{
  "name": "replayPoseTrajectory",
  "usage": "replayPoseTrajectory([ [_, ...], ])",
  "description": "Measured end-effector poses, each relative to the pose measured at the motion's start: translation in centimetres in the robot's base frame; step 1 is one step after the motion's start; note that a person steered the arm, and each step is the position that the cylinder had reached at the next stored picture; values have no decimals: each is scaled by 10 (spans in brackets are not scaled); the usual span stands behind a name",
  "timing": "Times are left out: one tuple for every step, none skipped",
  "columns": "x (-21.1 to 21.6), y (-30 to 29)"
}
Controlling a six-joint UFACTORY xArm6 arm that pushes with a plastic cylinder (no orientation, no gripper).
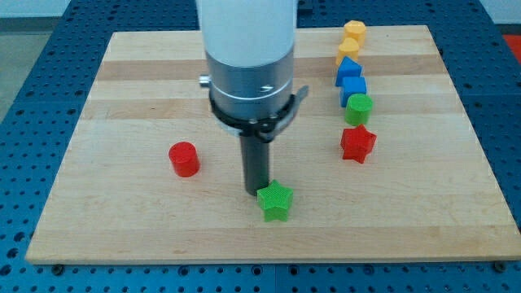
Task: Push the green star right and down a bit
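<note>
arm: comes in from the desk's top edge, hangs straight down over the middle of the desk; white upper body, grey metal collar, black ring with small side tabs, then the dark rod
rod: upright, no visible tilt
my tip [257, 191]: down at the desk surface, just at the upper-left of the green star, touching it or nearly so; contact can't be confirmed
claw: none on this arm, only the plain rod, so nothing opens or closes and nothing is held
green star [275, 201]: lies flat near the desk's bottom edge, about midway along it, slightly toward the right corner side
red cylinder [184, 159]: stands left of the rod, well apart from my tip and the star, in the left half of the desk
red star [357, 143]: right half of the desk, up and right of the green star, well apart from it
green cylinder [358, 107]: just above the red star, close to or touching it
blue blocks: two, blue block lower [353, 88] and blue block upper [348, 70], stacked in a line above the green cylinder, exact shapes unclear
yellow blocks: two, orange-yellow block [348, 51] and yellow block [354, 32], continuing the line up to the desk's top edge near the top right corner
column: all six right-side blocks form one rough line running from the top edge downward
desk [122, 89]: pale wooden board with lengthwise grain stripes, rectangular
surround: blue perforated surface [24, 81] shows past every desk edge
</note>
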State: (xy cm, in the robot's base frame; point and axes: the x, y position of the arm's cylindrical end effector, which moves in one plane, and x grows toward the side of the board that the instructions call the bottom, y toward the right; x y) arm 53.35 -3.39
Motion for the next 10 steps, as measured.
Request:
replayPoseTrajectory([
  [18, 12],
  [10, 74],
  [3, 82],
  [3, 43],
  [4, 21],
  [12, 57],
  [14, 82],
  [14, 86],
  [14, 88],
  [14, 88],
])
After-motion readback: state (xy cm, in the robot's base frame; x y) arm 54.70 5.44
